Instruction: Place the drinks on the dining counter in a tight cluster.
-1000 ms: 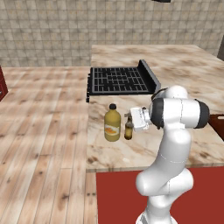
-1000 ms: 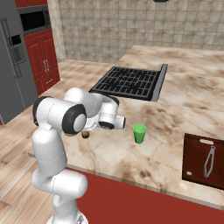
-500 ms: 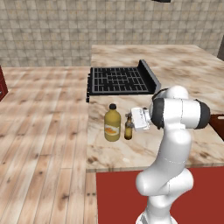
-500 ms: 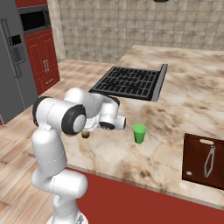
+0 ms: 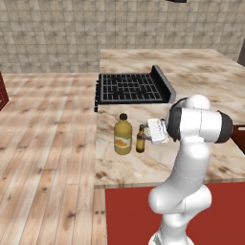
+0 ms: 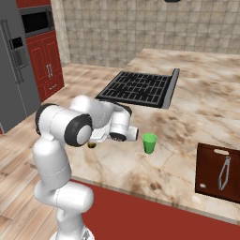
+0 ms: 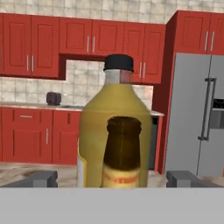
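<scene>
— Marbled beige island counter [image 5: 191,67] from the left base camera: squat yellow-orange juice bottle with black cap [image 5: 123,135] stands just beside the slim brown glass bottle [image 5: 140,139], near the front edge, the gripper [image 5: 146,133] just to the right of the brown one.

— Right base camera?

— Arm hides most; a small green cup [image 6: 149,143] stands apart.

— Hand camera?

— Brown bottle [image 7: 122,153] between spread fingertips [image 7: 42,179], unheld. Glass: probably rigid, slick, breakable. I'd grasp mid-body.
</scene>
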